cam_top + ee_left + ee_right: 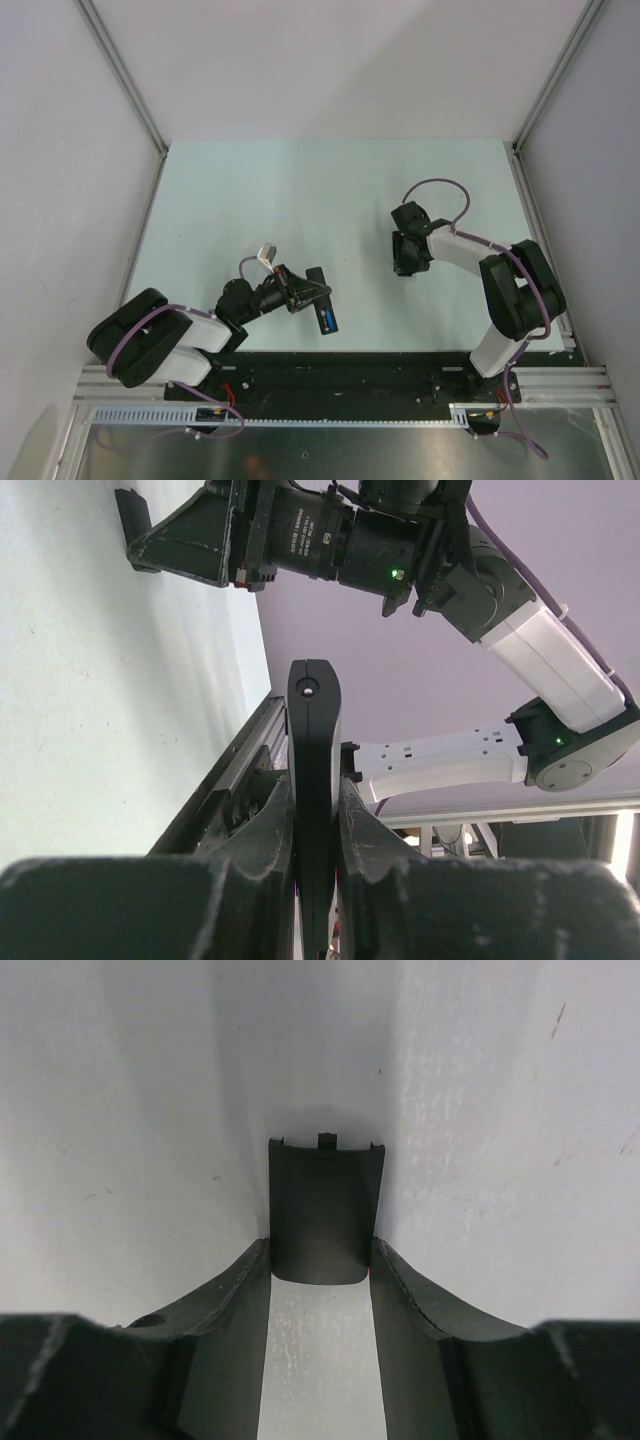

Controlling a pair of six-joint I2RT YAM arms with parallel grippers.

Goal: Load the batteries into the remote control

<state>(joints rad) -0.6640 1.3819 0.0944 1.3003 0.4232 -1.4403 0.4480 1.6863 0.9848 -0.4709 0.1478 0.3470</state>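
- Near the table's (250, 200) near edge, left of centre, the left gripper (315, 785) pinches the remote (314, 710) by its flat faces. The remote appears to be clear of the surface, with one end poking out past the fingers.
- From above, a streak of blue shows in the end of the remote closest to the near edge. It is probably a battery (328, 321) seated in the open bay; how many are in cannot be told.
- Right of centre, about midway between the near and far edges, the right gripper (320, 1260) clamps a small flat black cover (324, 1205). Its tabbed end points away from the fingers.
- The two grippers are well apart, and the remote and cover are not touching.
- The step in hand looks like closing up: loading appears done or nearly so, and the cover is yet to go on.
- The next move calls for carrying the cover across to the remote and lining its tabs up with the bay's slots. It then has to be slid or pressed home while the left gripper holds the remote steady. A skewed approach could jam the tabs or twist the remote in its grip.
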